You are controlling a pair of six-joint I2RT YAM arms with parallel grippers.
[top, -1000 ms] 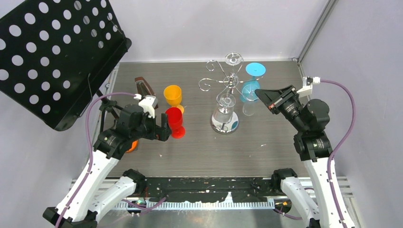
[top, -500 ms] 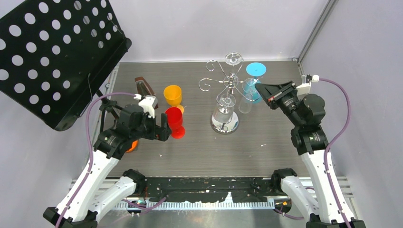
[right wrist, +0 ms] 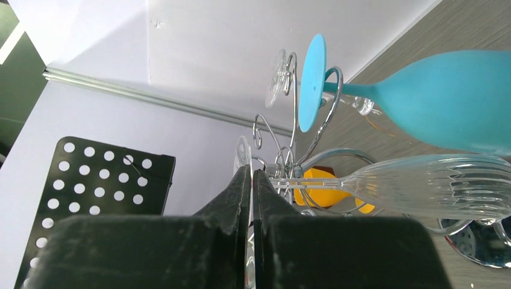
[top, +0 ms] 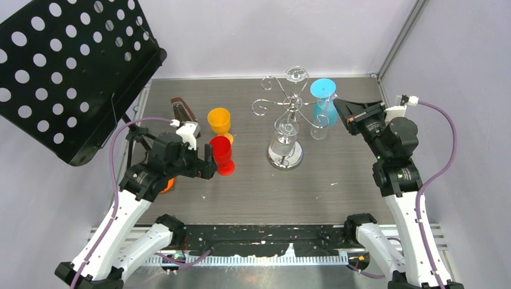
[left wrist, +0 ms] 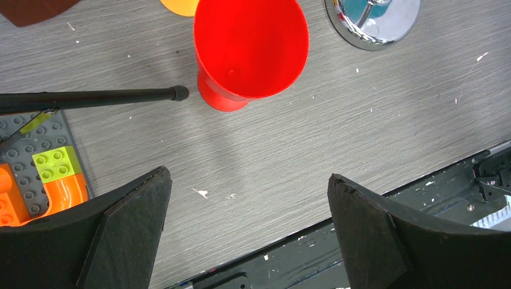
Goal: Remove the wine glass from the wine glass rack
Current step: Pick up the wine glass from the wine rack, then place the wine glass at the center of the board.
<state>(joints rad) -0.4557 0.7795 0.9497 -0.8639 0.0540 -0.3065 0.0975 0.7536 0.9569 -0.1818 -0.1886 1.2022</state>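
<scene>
The chrome wine glass rack (top: 291, 103) stands at the table's middle back on a round mirrored base (top: 283, 159). A blue wine glass (top: 323, 103) hangs upside down from its right arm, with clear wine glasses (top: 285, 136) hanging beside it. My right gripper (top: 338, 106) is shut, its tip just right of the blue glass, holding a clear wine glass by its foot. In the right wrist view the shut fingertips (right wrist: 252, 172) point at the rack's wires (right wrist: 288, 158), with the blue glass (right wrist: 449, 99) and a clear glass (right wrist: 434, 192) to their right. My left gripper (left wrist: 250, 180) hangs open over bare table, near a red cup (left wrist: 250, 48).
An orange cup (top: 219, 120) stands behind the red cup (top: 222, 153). A brown wedge (top: 182, 110) lies at the back left. A grey plate with toy bricks (left wrist: 42, 171) and a thin black rod (left wrist: 90, 97) lie left of the left gripper. A black perforated stand (top: 66, 72) looms at the left.
My right arm has drawn back to the right and toward the rear, its shut tip now beside the blue glass. The hanging glasses on the right have shifted slightly. The left arm has not moved.
</scene>
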